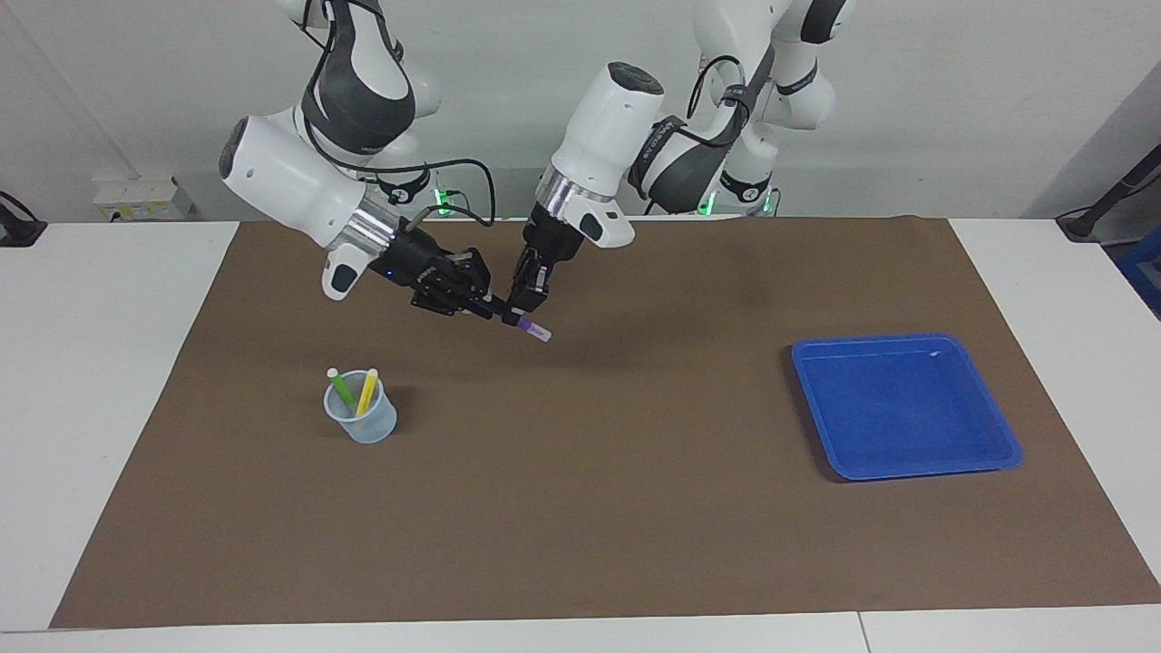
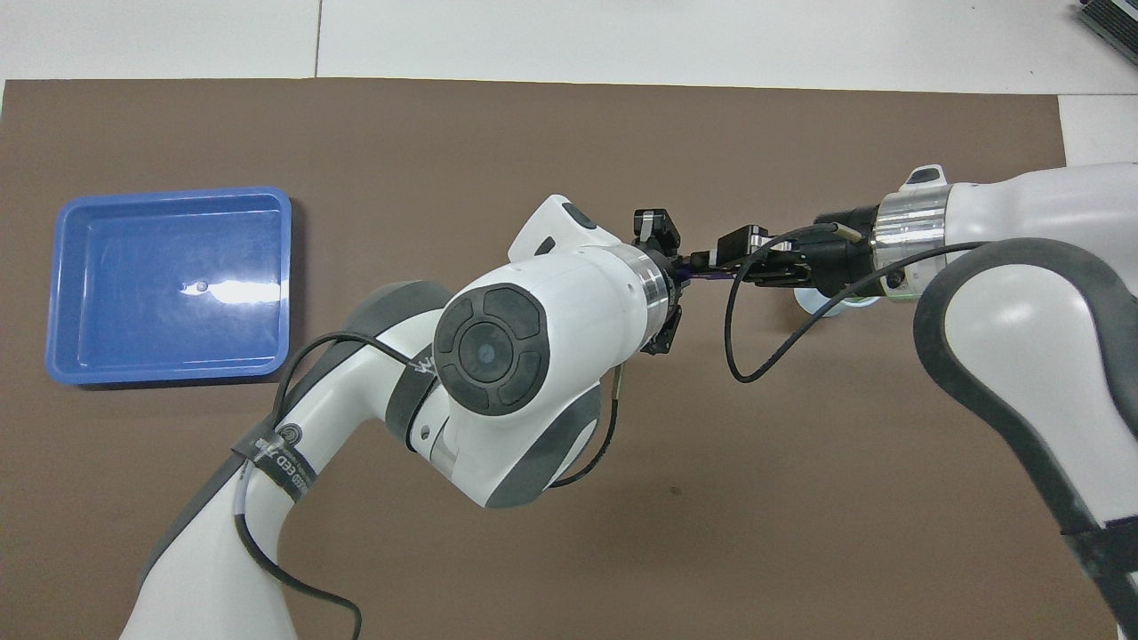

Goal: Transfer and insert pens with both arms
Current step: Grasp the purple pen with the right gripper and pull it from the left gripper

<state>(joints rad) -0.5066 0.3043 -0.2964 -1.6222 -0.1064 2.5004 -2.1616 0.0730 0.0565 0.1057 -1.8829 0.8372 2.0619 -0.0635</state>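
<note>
Purple pen [image 1: 521, 320] hangs over the brown mat [image 1: 580, 508] on my counter, my right claw [image 1: 479, 304] and left claw [image 1: 526, 304] both pinching it (green [image 1: 341, 388] and yellow [image 1: 366, 390] sit in the cup [image 1: 361, 419]).

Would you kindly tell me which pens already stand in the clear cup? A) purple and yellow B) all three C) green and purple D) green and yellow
D: the green pen and the yellow pen stand in the clear cup, while the purple pen is up in the air between the left pincer and right pincer.
</note>
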